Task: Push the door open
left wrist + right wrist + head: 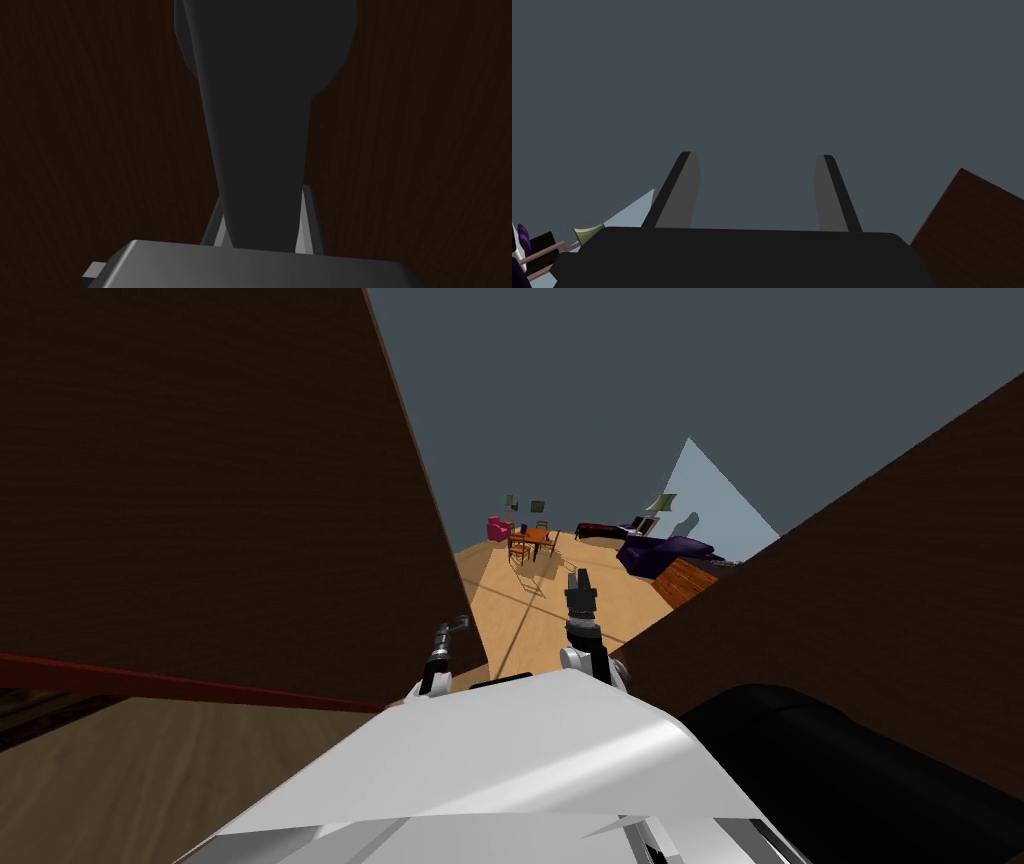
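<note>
Black door handle (260, 100) sits pinched in left end effector (262, 195); right end effector (756, 156) is spread.

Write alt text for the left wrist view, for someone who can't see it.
The left gripper is closed on a dark grey door handle, its two light grey fingers pressing the lever's sides. Behind it is the dark brown wooden door, seen close up.
</note>
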{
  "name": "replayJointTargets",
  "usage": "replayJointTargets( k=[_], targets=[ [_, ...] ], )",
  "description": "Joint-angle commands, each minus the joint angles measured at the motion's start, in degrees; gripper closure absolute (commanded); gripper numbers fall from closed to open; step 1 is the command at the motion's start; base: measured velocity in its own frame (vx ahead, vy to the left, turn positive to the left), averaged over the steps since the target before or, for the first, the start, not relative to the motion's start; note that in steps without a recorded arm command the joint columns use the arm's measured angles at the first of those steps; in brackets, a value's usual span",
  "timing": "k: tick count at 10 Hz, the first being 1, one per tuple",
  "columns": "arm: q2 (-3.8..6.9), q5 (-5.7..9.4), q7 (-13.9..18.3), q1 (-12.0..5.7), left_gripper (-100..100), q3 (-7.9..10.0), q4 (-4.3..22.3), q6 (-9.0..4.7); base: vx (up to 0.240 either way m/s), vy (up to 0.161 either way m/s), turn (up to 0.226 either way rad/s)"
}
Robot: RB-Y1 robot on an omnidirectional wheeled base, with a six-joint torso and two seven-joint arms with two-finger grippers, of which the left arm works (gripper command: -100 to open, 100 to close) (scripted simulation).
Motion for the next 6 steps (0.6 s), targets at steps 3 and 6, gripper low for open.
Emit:
replayJointTargets(
  k=[3,6],
  targets=[
    [-0.21,0.89,-1.54,0.81,100,2.08,-2.05,0.13,0.106,-0.018,0.049],
    [-0.84,1.28,-2.29,0.78,100,2.90,-2.13,0.13,0.160,-0.050,0.079]
  ],
)
